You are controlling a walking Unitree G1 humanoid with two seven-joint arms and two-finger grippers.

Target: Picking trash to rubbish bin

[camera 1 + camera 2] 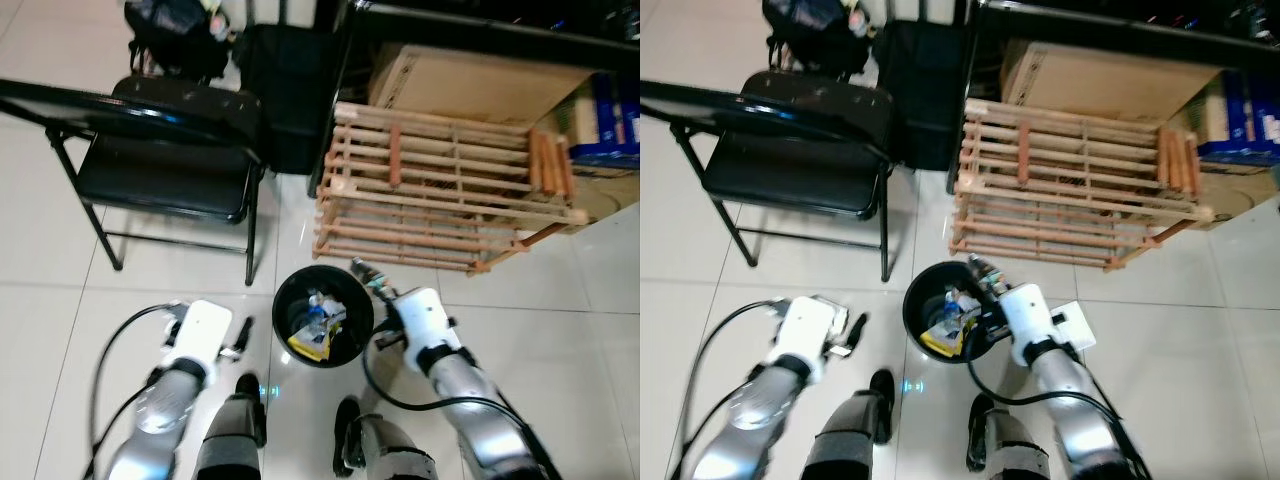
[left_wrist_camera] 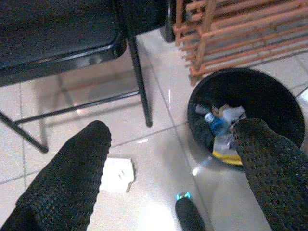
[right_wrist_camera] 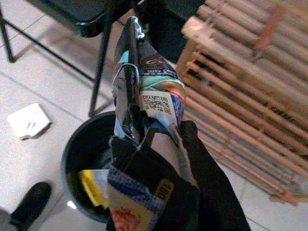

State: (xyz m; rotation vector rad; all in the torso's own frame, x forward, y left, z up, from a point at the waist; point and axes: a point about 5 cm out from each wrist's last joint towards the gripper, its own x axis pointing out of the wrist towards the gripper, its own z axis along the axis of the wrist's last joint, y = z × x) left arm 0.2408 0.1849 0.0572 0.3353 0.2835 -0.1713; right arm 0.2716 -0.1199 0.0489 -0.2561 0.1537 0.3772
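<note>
Right end effector (image 3: 159,144) grips snack wrapper (image 3: 144,91) above black bin (image 1: 323,316).

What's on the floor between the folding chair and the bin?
A small white piece of paper lies on the tiles between folding chair and bin, seen in the left wrist view.

the rubbish bin (image 1: 323,316) sat low in the middle of the frame, trash (image 1: 318,326) piled inside it. folding chair (image 1: 165,160) took the upper left, with a bag (image 1: 178,30) behind it at the top edge. wooden rack (image 1: 445,190) lay at upper right, just behind the bin, a cardboard box (image 1: 470,85) behind that. left gripper (image 1: 240,336) was just left of the bin, right gripper (image 1: 981,271) over its right rim with a wrapper (image 3: 144,91). a flat white piece (image 2: 116,175) lay on the floor (image 1: 40,330) left of the bin.
</note>
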